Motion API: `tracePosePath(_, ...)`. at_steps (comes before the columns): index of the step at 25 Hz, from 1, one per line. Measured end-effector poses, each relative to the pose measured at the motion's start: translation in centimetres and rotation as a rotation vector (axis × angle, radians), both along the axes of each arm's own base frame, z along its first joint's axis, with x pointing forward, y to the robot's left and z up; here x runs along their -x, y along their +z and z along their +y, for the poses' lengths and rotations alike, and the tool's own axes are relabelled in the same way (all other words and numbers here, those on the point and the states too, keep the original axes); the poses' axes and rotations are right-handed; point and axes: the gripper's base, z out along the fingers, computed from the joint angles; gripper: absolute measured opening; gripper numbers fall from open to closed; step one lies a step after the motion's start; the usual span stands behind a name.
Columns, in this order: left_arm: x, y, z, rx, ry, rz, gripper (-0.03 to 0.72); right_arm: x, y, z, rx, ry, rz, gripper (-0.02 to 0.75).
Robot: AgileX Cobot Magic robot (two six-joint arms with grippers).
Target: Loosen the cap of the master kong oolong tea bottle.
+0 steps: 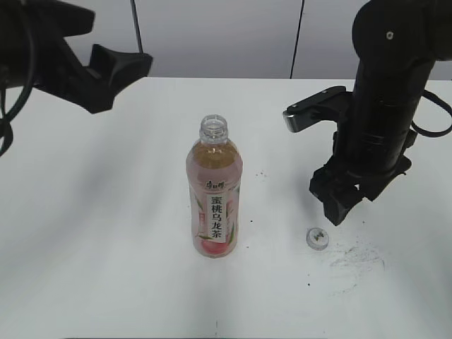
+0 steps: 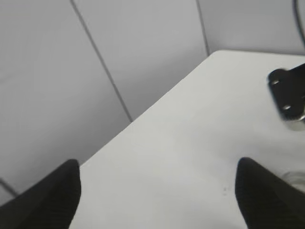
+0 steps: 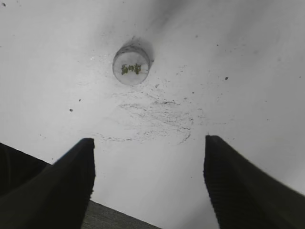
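Observation:
The master kong oolong tea bottle [image 1: 214, 191] stands upright mid-table with amber tea, a pink peach label and an uncovered open neck. The cap [image 1: 318, 238] lies by itself on the table to the bottle's right, printed top up, and shows again as the cap [image 3: 131, 66] in the right wrist view. My right gripper [image 1: 342, 205] hangs above the table, in front and to the right of the cap, pointing down, open with nothing between its fingers [image 3: 150, 143]. My left gripper [image 1: 123, 81] is raised at the far left, well away from the bottle, open and empty [image 2: 157, 164].
The white table [image 1: 106, 233] has dark scuff marks [image 1: 357, 258] right of the cap. A grey panelled wall [image 1: 212, 35] runs behind the table's far edge. The right arm's black body [image 1: 385, 106] towers over the right side.

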Motion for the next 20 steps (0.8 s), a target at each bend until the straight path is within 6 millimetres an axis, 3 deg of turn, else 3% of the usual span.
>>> tracePosePath(5,0.3,-0.4,2.2,0.155,0.323,0.251,0.585,0.0,0.0,-0.1,0.009,0.006,-0.005,0.532)
tracePosePath(10,2.6,-0.4,2.3,0.18,0.424,0.422,0.55,0.0,0.3,-0.1,0.007,0.006,-0.015,0.532)
tracePosePath(16,7.9,1.3,2.9,0.057,0.388,0.495,0.522,1.2,4.3,-0.8,-0.034,0.0,-0.097,0.532)
tracePosePath(20,12.3,3.7,6.2,0.043,0.376,0.434,0.519,3.1,7.7,-1.8,-0.052,-0.004,-0.134,0.532)
